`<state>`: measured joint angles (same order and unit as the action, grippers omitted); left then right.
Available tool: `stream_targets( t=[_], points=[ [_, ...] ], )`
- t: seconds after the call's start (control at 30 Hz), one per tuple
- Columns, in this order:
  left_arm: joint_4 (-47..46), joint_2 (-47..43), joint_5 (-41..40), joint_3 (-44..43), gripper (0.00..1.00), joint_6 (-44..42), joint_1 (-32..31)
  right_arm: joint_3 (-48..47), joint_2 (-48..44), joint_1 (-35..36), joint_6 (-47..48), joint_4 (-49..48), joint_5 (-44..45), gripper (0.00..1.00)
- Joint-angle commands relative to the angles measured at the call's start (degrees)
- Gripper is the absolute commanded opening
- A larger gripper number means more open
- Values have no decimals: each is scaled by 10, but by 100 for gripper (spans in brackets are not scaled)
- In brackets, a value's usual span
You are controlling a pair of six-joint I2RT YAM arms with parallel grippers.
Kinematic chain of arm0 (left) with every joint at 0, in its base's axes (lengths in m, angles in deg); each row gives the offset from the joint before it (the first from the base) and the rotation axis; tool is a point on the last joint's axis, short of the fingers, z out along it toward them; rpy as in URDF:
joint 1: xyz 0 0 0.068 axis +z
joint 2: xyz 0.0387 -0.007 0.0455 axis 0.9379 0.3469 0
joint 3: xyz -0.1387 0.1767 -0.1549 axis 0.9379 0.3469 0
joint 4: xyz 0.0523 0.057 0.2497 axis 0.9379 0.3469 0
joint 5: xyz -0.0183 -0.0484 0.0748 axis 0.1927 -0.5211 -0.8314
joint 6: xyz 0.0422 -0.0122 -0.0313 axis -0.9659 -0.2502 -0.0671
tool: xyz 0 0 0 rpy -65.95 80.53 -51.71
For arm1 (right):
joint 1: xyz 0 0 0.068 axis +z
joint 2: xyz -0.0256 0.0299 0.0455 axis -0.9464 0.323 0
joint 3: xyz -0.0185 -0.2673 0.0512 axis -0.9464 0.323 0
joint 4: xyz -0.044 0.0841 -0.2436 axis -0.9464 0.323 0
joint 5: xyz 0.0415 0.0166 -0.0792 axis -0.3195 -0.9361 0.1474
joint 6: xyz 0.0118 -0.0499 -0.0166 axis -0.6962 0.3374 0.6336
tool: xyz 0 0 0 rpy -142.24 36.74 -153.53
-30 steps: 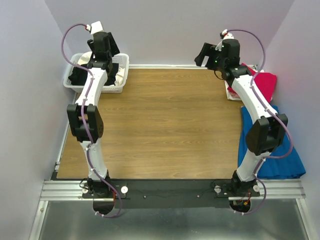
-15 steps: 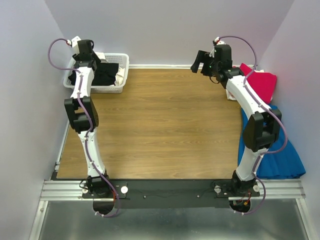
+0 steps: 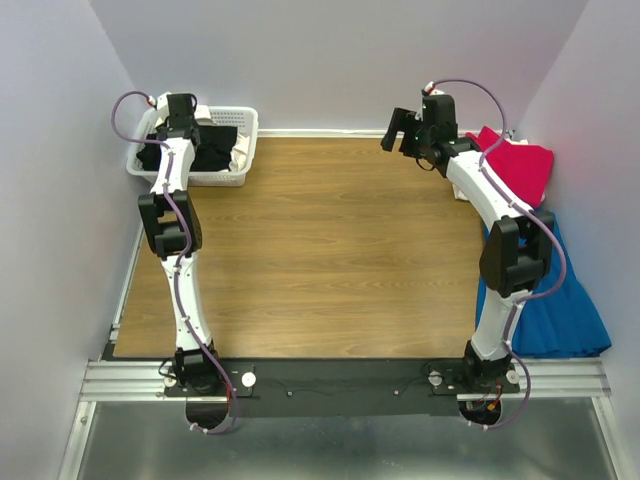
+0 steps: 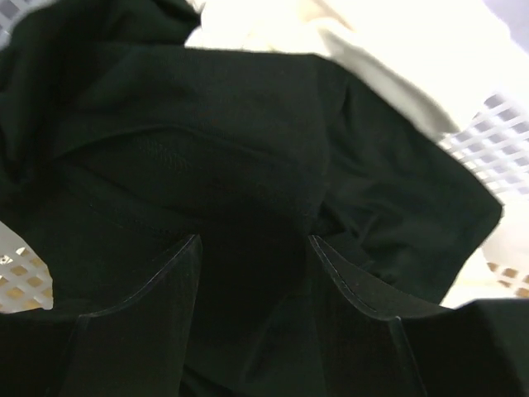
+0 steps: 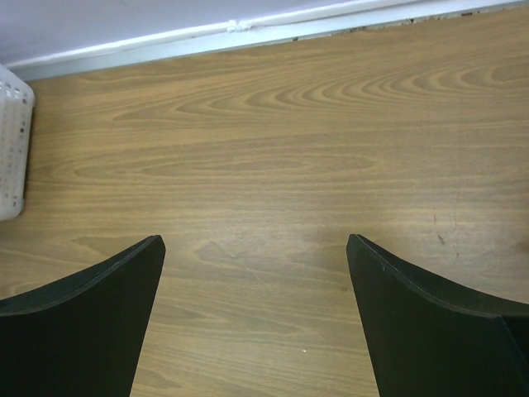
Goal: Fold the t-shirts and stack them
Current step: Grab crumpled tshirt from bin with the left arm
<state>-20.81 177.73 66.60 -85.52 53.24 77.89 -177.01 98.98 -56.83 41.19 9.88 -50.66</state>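
Observation:
A black t-shirt (image 3: 215, 142) lies bunched in the white basket (image 3: 246, 116) at the far left corner, and it fills most of the left wrist view (image 4: 248, 132). A cream-white t-shirt (image 4: 273, 29) lies beside it in the basket. My left gripper (image 3: 183, 130) is down in the basket. Its fingers (image 4: 165, 289) stand part-closed on a wad of black cloth at the left gripper (image 4: 252, 248). A crimson red t-shirt (image 3: 528, 165) lies at the far right edge. My right gripper (image 3: 397, 130) hovers over the bare wood at the back, its jaws wide apart (image 5: 256, 244) and empty.
A blue cloth (image 3: 555, 300) lies along the right edge of the wooden table (image 3: 320, 250), under the right arm. The basket's lattice wall (image 4: 504, 145) shows at the right of the left wrist view, and a corner of it (image 5: 10, 149) shows in the right wrist view.
The left arm swung left and dipped into the basket, and its jaws narrowed onto the black cloth. The right gripper drifted a little left along the back edge, still open.

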Motion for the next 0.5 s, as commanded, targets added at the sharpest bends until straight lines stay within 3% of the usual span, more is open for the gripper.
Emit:
stream_targets(
  t=[0.0,0.2,0.3,0.33,0.47],
  points=[
    [21,16,-15,-27,62,-16,3,-19,21,4,-5,8,14,100],
    [36,32,-15,-43,56,-28,2,-32,33,4,-2,9,15,100],
    [34,34,-14,-45,42,-32,2,-37,36,4,-3,9,14,100],
    [36,35,-11,-46,32,-33,2,-39,38,5,-3,10,14,100],
    [37,37,-8,-50,25,-40,2,-43,37,5,1,9,20,100]
  ],
)
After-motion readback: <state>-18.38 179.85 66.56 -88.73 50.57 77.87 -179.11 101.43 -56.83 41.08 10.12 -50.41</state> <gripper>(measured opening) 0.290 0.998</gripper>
